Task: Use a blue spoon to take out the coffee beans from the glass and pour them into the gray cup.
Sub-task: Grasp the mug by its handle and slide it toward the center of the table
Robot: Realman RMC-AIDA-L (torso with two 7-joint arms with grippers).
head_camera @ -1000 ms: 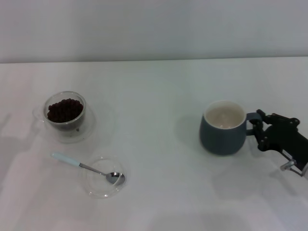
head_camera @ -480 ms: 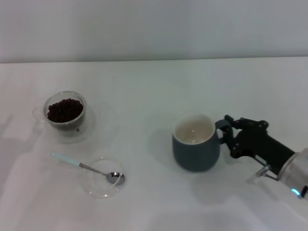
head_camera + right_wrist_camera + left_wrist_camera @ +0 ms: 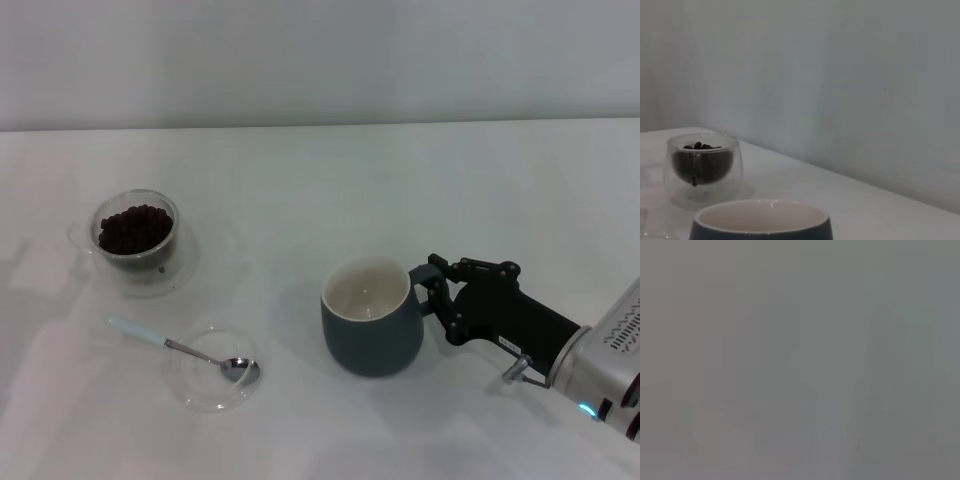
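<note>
The gray cup [image 3: 370, 320] stands on the white table, right of centre, with its cream inside empty. My right gripper [image 3: 438, 297] is shut on its loop handle from the right. The glass [image 3: 137, 238] holding the coffee beans [image 3: 134, 228] stands at the far left on the table. The blue spoon [image 3: 180, 347] lies in front of it, its metal bowl resting on a clear saucer [image 3: 212, 390]. The right wrist view shows the cup's rim [image 3: 762, 219] close up, with the glass [image 3: 704, 167] and beans [image 3: 700, 164] beyond it. My left gripper is out of view.
The white table [image 3: 330, 190] runs back to a pale wall. The clear outer wall of the glass shows a little to the right of the beans. The left wrist view shows only a grey blur.
My right gripper has dragged the gray cup leftwards and nearer to me across the table, towards the spoon and glass. Glass, beans and spoon have not moved.
</note>
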